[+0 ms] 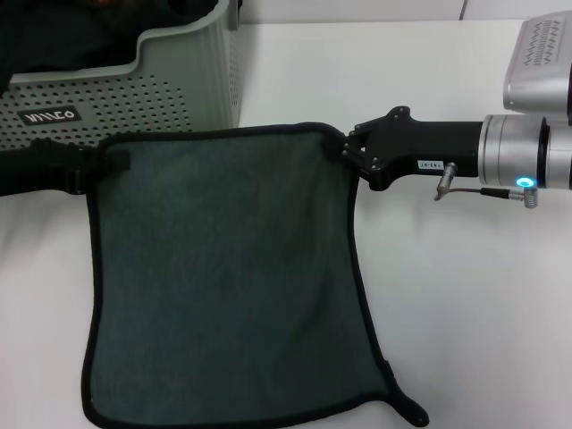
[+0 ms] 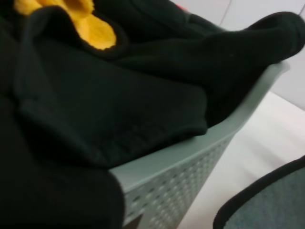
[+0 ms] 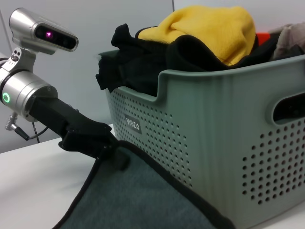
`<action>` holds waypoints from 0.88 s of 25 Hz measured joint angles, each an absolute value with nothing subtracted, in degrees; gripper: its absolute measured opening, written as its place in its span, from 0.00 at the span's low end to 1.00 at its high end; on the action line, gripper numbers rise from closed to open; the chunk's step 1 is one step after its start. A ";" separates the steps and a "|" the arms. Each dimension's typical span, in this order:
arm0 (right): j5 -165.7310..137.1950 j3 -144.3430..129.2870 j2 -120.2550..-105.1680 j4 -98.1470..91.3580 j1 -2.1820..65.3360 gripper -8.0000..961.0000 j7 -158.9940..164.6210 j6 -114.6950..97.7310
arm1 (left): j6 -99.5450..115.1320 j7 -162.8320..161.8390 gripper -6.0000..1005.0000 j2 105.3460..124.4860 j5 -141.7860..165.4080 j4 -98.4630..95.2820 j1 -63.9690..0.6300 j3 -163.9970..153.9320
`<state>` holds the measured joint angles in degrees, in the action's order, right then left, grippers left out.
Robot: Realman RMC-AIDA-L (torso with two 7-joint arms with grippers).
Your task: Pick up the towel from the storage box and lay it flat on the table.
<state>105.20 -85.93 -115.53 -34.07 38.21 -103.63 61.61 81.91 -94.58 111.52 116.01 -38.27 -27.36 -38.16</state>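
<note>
Towel [image 1: 223,277]: spread on the tabletop [image 1: 465,313] beside the storage box [image 1: 134,89].
Left pincer [image 1: 112,161], right pincer [image 1: 347,147]: each pinching a box-side corner.
Release: open both together, lift straight up.

I see the towel [image 1: 223,277] as dark teal-green with thin black edging; the storage box [image 1: 170,89] is pale sage-green, dotted with small round holes, with a black label [image 1: 51,116] in white lettering; black fabric [image 3: 143,62] and a yellow cloth [image 3: 209,28] fill it; the table [image 1: 483,313] is plain white

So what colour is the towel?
Dark teal-green with thin black edging; the towel shows best in the head view.
</note>
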 joint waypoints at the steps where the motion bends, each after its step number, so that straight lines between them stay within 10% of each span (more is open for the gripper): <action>1: 105.19 -85.88 -115.52 -34.00 38.23 0.03 -103.25 61.60 | 81.67 -94.52 0.04 111.57 116.02 -38.26 -27.36 -38.19; 10: 104.63 -86.97 -115.80 -33.55 38.49 0.03 -96.15 55.86 | 77.59 -94.40 0.06 112.13 116.06 -38.23 -26.95 -38.05; 16: 104.75 -86.69 -115.90 -34.46 37.00 0.20 -95.75 55.71 | 76.45 -94.30 0.22 112.25 115.88 -38.35 -26.70 -37.94; 18: 104.89 -86.63 -115.92 -34.93 36.34 0.44 -95.95 56.10 | 76.55 -94.20 0.29 112.24 115.79 -38.70 -26.45 -37.74; 22: 103.93 -86.73 -115.59 -39.49 32.44 0.61 -97.92 59.81 | 81.59 -91.51 0.45 112.24 115.55 -39.50 -25.92 -37.78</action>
